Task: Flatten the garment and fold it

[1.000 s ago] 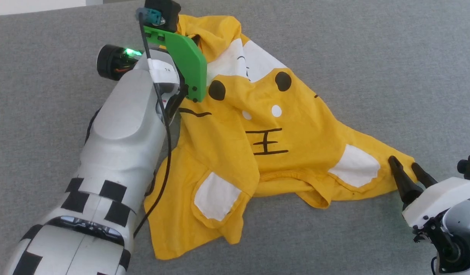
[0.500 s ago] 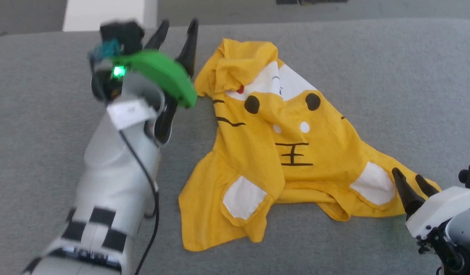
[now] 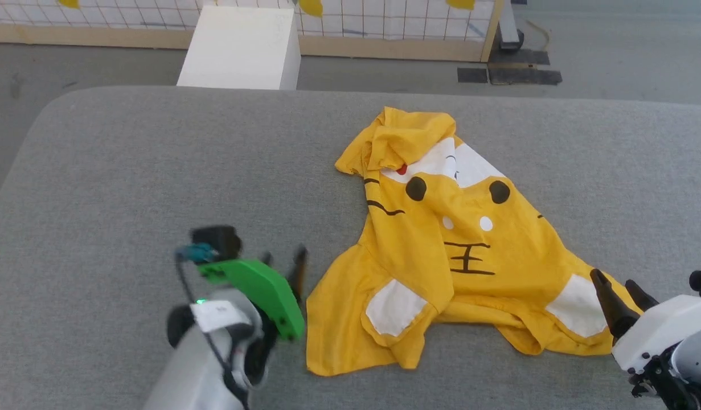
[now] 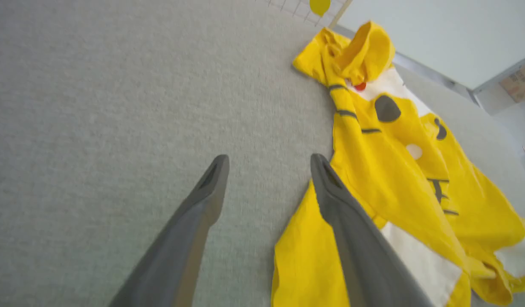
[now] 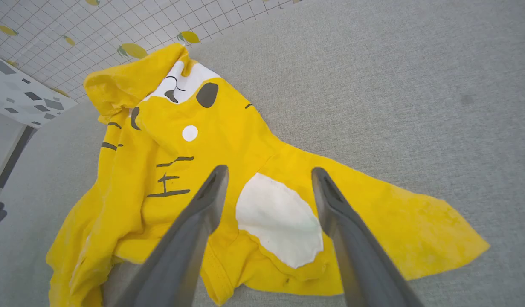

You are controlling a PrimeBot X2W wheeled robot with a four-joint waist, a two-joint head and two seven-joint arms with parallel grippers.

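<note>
Plainly, the grey pad (image 3: 156, 171) is serving as the work surface, and the shirt (image 3: 458, 250) is lying on it right of centre, crumpled and not yet flattened. Both grippers are hovering by its near corners, probably so that each can take an edge and draw the cloth out. The left gripper (image 3: 283, 254) is sitting just left of the near-left flap, its fingers spread wide and holding nothing. The right gripper (image 3: 612, 278) is pointing at the near-right corner, likewise gaping and empty. In its wrist view its fingers are straddling a white patch (image 5: 279, 221) without visibly touching it. The shirt is showing bright yellow, its far end bunching into a raised fold and its left side lapping over itself, so the tiger face is reading skewed. Running across it are white patches, black stripes, two dark round eyes, two small white dots, and a red spot (image 3: 401, 169) peeking out by the far fold.
</note>
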